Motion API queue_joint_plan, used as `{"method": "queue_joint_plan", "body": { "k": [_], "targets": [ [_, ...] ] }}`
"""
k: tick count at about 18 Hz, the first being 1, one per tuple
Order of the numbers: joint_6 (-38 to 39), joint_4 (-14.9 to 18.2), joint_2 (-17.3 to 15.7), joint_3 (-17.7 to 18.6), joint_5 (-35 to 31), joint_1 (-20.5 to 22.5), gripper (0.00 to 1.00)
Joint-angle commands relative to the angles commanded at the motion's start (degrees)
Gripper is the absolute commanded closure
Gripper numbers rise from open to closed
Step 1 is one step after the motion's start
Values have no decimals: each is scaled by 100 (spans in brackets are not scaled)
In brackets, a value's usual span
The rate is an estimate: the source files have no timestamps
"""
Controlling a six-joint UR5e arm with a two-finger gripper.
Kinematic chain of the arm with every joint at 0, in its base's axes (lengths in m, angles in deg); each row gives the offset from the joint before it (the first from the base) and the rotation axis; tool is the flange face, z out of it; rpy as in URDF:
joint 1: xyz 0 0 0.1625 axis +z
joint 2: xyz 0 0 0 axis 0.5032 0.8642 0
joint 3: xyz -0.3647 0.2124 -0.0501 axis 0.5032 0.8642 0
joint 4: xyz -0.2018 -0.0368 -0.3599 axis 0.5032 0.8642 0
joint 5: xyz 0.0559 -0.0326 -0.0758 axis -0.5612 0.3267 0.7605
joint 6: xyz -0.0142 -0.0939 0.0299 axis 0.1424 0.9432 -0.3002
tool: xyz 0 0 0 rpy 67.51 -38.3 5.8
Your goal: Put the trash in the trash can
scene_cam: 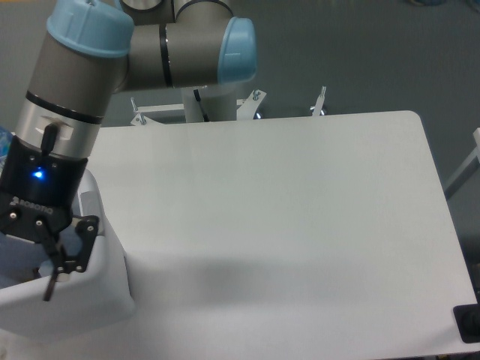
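The arm descends from the top left corner of the view, and its hand (46,281) hangs over the opening of the trash can (90,292), which stands at the left edge of the bench (285,217), toward the front left corner. The trash can is a white bin with a thick, rounded rim; only its right wall and front right corner are in view, the remainder being cut off by the picture border or covered by the arm. One dark finger (51,283) is visible, pointing down toward the front rim of the trash can; the second finger cannot be located with certainty, so it cannot be determined whether the hand is released or clenched. No object is visible between the fingers. A blue indicator light is lit on the black body of the hand. The interior of the trash can is largely covered by the hand, and the trash cannot be identified in it; a small bluish patch at the left picture border, beside the wrist, is too blurred to name. A dark object (468,324) sits at the front right corner of the bench.
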Motion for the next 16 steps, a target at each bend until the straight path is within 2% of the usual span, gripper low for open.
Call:
{"method": "queue_joint_plan", "body": {
  "k": [3,7,9,12,16],
  "targets": [
    [-483,18,-123,113,-1141,141,0],
    [-1449,26,-466,649,-2855,413,0],
    [-2081,26,-597,878,-3445,632,0],
    [-3118,97,-764,1133,-3816,975,0],
    [-4376,482,-1037,1485,-3896,1371,0]
  ]
}}
